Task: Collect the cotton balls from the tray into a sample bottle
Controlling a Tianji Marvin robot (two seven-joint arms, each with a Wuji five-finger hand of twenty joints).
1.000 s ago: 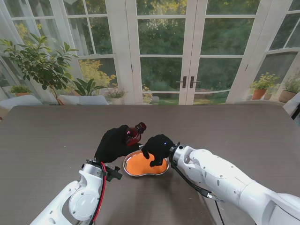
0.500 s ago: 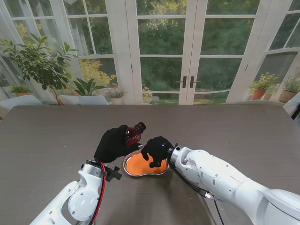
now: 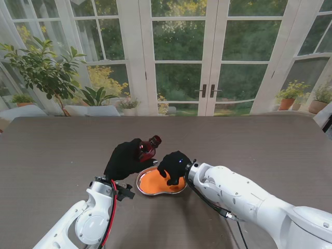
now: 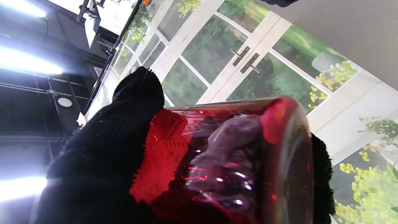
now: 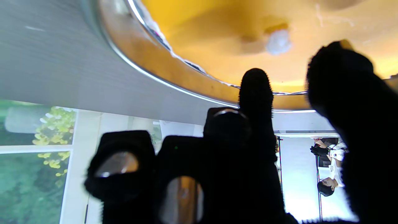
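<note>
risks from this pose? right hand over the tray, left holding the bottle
1. One small cotton ball sits loose on the tray floor, and the right hand has only a finger and thumb extended toward it: the thick gloved fingertips may nudge it away instead of pinching it.
2. The left hand holds the sample bottle tilted, with a small neck: the ball may miss at transfer.
3. Hands sit close together; a collision is possible.

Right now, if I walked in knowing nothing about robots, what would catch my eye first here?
Probably the bright orange tray with its shiny metal rim, in the middle of the dark table. Over it hangs the black-gloved right hand, finger and thumb reaching toward one small white cotton ball. Beside it, the left hand grips a tilted red sample bottle.
</note>
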